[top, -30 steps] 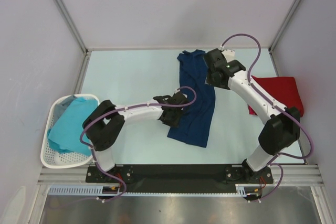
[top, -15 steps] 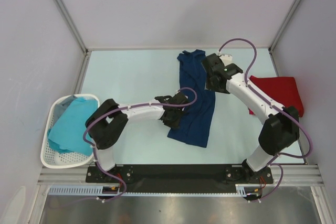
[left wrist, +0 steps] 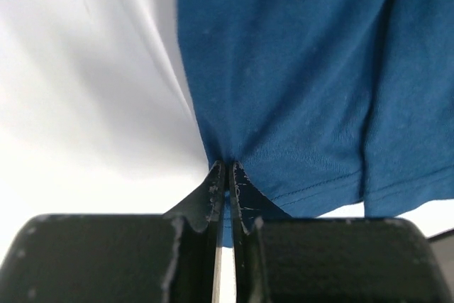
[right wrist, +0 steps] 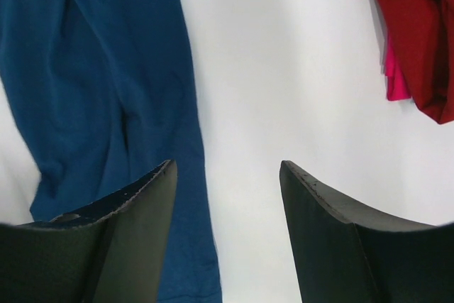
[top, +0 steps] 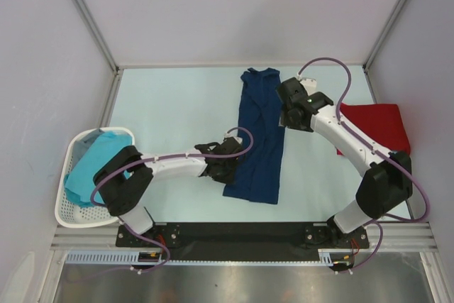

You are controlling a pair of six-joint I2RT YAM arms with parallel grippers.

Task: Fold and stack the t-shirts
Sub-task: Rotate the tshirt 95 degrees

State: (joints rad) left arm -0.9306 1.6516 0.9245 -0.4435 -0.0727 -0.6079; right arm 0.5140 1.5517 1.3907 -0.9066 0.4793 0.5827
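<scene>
A navy blue t-shirt (top: 259,133) lies lengthwise in the middle of the table as a long narrow strip. My left gripper (top: 225,164) is shut on its left edge near the hem; the left wrist view shows the cloth (left wrist: 298,69) pinched between the jaws of the gripper (left wrist: 227,169). My right gripper (top: 287,115) hovers open over the shirt's right edge. In its wrist view the gripper (right wrist: 227,172) holds nothing, with the navy cloth (right wrist: 92,83) under the left finger. A red t-shirt (top: 376,125) (right wrist: 418,33) lies folded at the right. Turquoise t-shirts (top: 92,164) fill the basket.
The white perforated basket (top: 71,211) stands at the table's near left corner. Pale walls and metal posts enclose the table on three sides. The arms' black base rail (top: 241,235) runs along the near edge.
My left gripper has shut on the navy shirt's left edge and drawn back toward the near left. The shirt now lies narrower and straighter. The right gripper shifted slightly nearer, still open.
</scene>
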